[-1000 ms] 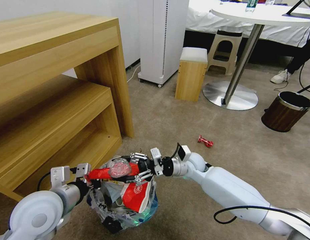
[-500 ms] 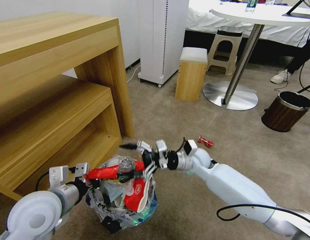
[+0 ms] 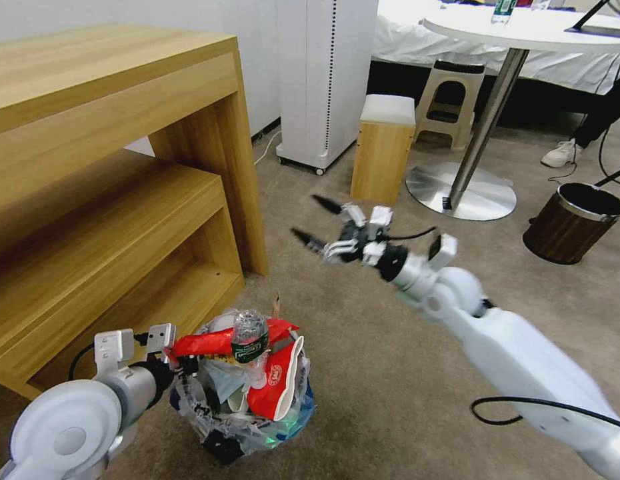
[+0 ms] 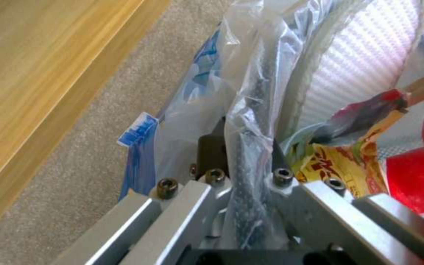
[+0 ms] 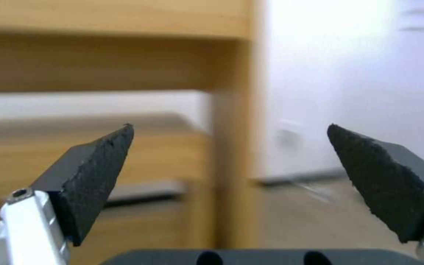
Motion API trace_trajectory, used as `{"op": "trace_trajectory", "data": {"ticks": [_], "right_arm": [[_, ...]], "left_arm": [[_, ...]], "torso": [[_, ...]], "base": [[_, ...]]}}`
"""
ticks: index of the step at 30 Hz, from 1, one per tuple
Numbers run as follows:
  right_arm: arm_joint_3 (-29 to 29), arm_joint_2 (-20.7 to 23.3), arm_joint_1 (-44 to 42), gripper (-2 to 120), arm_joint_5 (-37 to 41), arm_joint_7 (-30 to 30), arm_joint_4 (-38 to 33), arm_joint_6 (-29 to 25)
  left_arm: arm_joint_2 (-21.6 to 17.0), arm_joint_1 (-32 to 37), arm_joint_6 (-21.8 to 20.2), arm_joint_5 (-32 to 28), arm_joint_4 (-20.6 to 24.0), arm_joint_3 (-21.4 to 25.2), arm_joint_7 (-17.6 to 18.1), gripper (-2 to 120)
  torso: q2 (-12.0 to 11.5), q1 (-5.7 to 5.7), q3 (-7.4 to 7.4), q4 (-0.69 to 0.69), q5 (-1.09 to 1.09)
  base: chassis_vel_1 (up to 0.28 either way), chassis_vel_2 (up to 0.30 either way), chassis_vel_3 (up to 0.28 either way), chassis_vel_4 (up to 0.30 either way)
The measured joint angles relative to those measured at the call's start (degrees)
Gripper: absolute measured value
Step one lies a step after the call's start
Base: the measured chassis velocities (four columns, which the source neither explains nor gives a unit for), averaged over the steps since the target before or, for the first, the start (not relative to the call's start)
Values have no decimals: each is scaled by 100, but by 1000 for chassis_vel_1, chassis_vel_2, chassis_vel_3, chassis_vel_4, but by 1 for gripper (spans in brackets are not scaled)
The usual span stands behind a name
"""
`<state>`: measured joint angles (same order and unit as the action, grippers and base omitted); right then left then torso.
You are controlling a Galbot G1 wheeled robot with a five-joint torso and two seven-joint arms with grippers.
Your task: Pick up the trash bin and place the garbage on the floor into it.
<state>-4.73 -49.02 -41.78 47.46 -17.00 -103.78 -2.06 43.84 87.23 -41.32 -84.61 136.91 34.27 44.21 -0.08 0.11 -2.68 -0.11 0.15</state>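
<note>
Bottle now rests on top of the heaped garbage in the trash bin; a second ago it was between the fingers of the right end effector. That end effector has since lifted clear, jaws spread wide and empty, above the carpet. Left end effector is clamped on the bin's bag-covered rim, holding the bin beside the wooden shelf unit. Judged: drop complete, bin near full. Beige carpet floor; round white table and brown bin behind.
</note>
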Motion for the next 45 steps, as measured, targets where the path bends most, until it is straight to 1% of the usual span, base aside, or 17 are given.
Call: {"op": "trace_trajectory", "data": {"ticks": [1, 2, 3, 4, 5, 6, 7, 8, 9, 10, 11, 14, 18, 23, 28, 39, 45], "right_arm": [[-103, 32, -90, 100, -75, 182, -28, 15], [-389, 102, -339, 100, -219, 582, -109, 42], [-389, 102, -339, 100, -219, 582, -109, 42], [-588, 126, -517, 100, -298, 765, -129, 59], [-677, 127, -595, 100, -350, 827, -129, 58], [-899, 106, -773, 100, -523, 888, -96, 18], [-899, 106, -773, 100, -523, 888, -96, 18], [-1104, 85, -938, 100, -659, 888, -70, -42], [-1216, 73, -1025, 100, -714, 877, -58, -77], [-1513, 44, -1248, 100, -814, 806, -46, -174], [-1513, 44, -1248, 100, -814, 806, -46, -174], [-1995, -1, -1676, 100, -904, 664, -47, -369], [-2203, -74, -2042, 100, -1056, 643, -76, -542], [-2256, -152, -2326, 100, -1128, 679, -124, -635], [-2241, -182, -2503, 100, -1305, 546, -93, -761], [-2068, -228, -2451, 100, -1368, 442, -55, -826], [-2105, -225, -2474, 100, -1385, 367, -65, -888]], "left_arm": [[7, 5, 0, 23, 4, 2, 0, 1], [41, 13, 9, 97, 13, 8, 1, 1], [41, 13, 9, 97, 13, 8, 1, 1], [69, 29, 21, 162, 26, 19, 1, 1], [86, 47, 27, 197, 34, 33, 1, 1], [146, 102, 48, 289, 63, 74, 5, 1], [146, 102, 48, 289, 63, 74, 5, 1], [183, 133, 57, 347, 76, 91, 6, 1], [199, 146, 63, 371, 82, 96, 5, 1], [232, 176, 77, 416, 95, 103, -5, 1], [232, 176, 77, 416, 95, 103, -5, 1], [275, 229, 116, 514, 124, 114, -78, 1], [264, 233, 122, 566, 133, 133, -128, 1], [241, 212, 134, 654, 117, 111, -220, 1], [197, 187, 160, 768, 30, 80, -303, 1], [101, 154, 202, 760, -37, 116, -354, 1], [98, 163, 214, 759, -34, 116, -359, 1]], "torso": [[0, 0, 0, 0, 0], [0, 0, 0, 0, 0], [0, 0, 0, 0, 0], [0, 0, 0, -1, -1], [0, 0, 0, -1, 0], [0, 0, 0, 0, 0], [0, 0, 0, 0, 0], [0, 0, 0, 3, 0], [0, 0, 0, 3, 0], [0, 0, 0, 2, 0], [0, 0, 0, 2, 0], [0, 0, 1, 0, -2], [0, 0, 1, 1, -2], [0, 0, 1, 1, -1], [0, 0, 0, 1, -2], [0, 0, 0, 2, -2], [0, 0, 0, 1, -2]], "base": [[0, 0, 0, 0], [0, 0, 0, 0], [0, 0, 0, 0], [0, 0, 0, 0], [0, 0, 0, 0], [0, 0, 0, 0], [0, 0, 0, 0], [0, 0, 0, 0], [0, 0, 0, 0], [0, 0, 0, 0], [0, 0, 0, 0], [0, 0, 0, 0], [0, 0, 0, 0], [0, 0, 0, 0], [0, 0, 0, 0], [-11, -14, -16, -18], [-79, -66, -84, -96]]}}
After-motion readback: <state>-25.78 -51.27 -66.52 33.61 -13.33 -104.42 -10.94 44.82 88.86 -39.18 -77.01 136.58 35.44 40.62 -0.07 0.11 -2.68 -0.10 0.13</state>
